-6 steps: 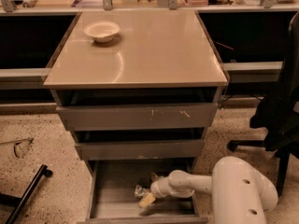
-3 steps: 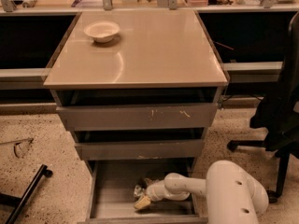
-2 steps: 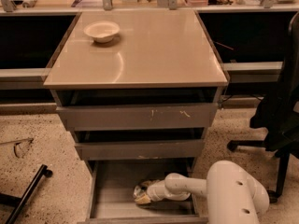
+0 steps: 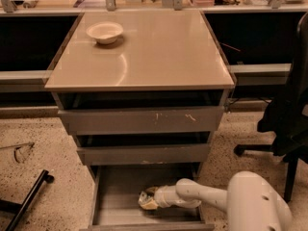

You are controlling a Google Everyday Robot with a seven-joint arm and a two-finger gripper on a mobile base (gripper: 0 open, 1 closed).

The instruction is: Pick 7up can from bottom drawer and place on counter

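Note:
The bottom drawer point(image 4: 118, 198) is pulled open below the two upper grey drawers. My gripper point(image 4: 148, 202) is inside it, left of centre, low over the drawer floor, on the end of my white arm point(image 4: 207, 198) that reaches in from the right. The 7up can point(image 4: 145, 195) shows as a small greenish, silvery shape right at the gripper's tip, partly hidden by it. I cannot tell whether the can is held. The beige counter point(image 4: 159, 52) tops the cabinet above.
A white bowl point(image 4: 105, 32) sits at the counter's back left. A black office chair point(image 4: 288, 119) stands to the right of the cabinet. A black bar point(image 4: 29, 196) lies on the speckled floor at left. The two upper drawers point(image 4: 139, 121) stand slightly open.
My gripper has slid left along the drawer floor and now sits against the can. The can looks more covered than before.

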